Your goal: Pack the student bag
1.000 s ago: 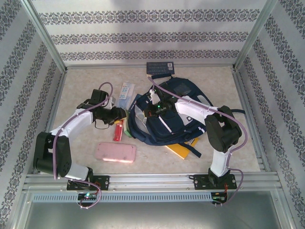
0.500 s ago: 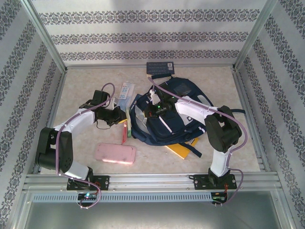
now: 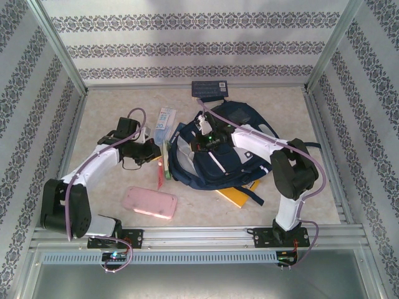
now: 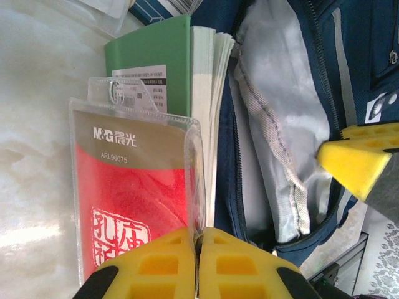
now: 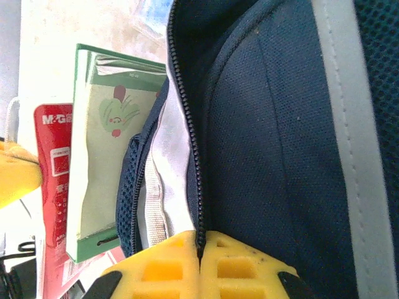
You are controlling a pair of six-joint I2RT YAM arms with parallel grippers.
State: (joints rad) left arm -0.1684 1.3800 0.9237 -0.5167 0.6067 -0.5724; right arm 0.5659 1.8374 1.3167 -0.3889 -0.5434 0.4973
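Tips of the left gripper (image 4: 197, 249) are pressed together on the edge of a clear plastic packet (image 4: 131, 187) with a red insert marked M&G. The packet lies flat against a green notebook (image 4: 159, 56); whether the notebook is pinched as well, I cannot tell. The notebook's page edges touch the rim of the student bag (image 3: 218, 169).

The bag lies in the middle of the table (image 3: 112, 106). Its mouth is turned toward the left arm and gapes open, showing pale grey lining (image 4: 280, 124) inside. The right gripper (image 5: 199, 258) is clamped on the bag's zipper edge at that mouth, and the zipper (image 5: 187, 124) runs up from between its yellow tips. From above, the right arm reaches across the top of the bag.

A pink case (image 3: 149, 202) lies on the table near the bag, on the left arm's side and apart from it. A yellow book (image 3: 240, 194) sticks out from under the bag's near edge. A dark card (image 3: 209, 89) lies just beyond the bag's far end. A white and blue packet (image 3: 163, 119) lies beside the bag's far corner.
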